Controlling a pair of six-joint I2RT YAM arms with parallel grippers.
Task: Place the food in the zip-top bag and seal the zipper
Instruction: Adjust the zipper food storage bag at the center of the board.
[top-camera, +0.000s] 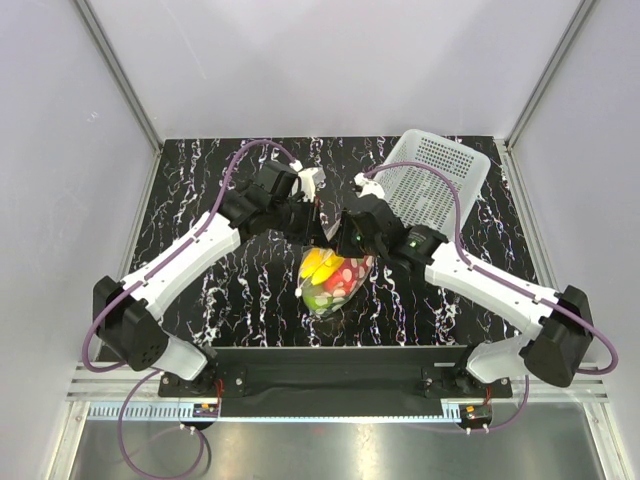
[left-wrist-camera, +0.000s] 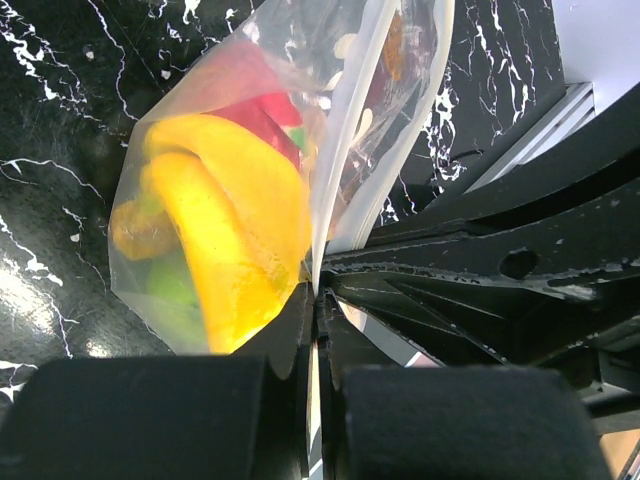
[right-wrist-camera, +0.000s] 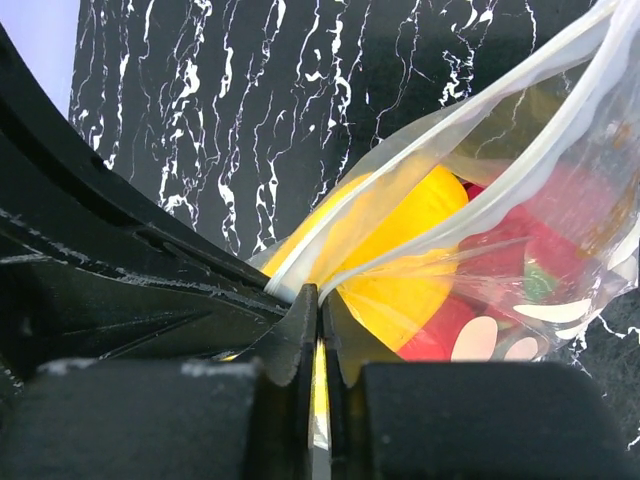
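Left arm (top-camera: 190, 255), right arm (top-camera: 490, 280) angled inward; left gripper (left-wrist-camera: 318, 295), right gripper (right-wrist-camera: 320, 300) jaws seemingly pinched tight.

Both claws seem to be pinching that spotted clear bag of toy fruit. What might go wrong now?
1. The left gripper and right gripper pinch only the thin edge of the clear polka-dot plastic bag; the slick film may slip out.
2. In the right wrist view the press-seal zipper strip looks parted beyond the pinch, so fruit might spill.
3. The yellow toy banana bunch bulges near the mouth and might block sealing.
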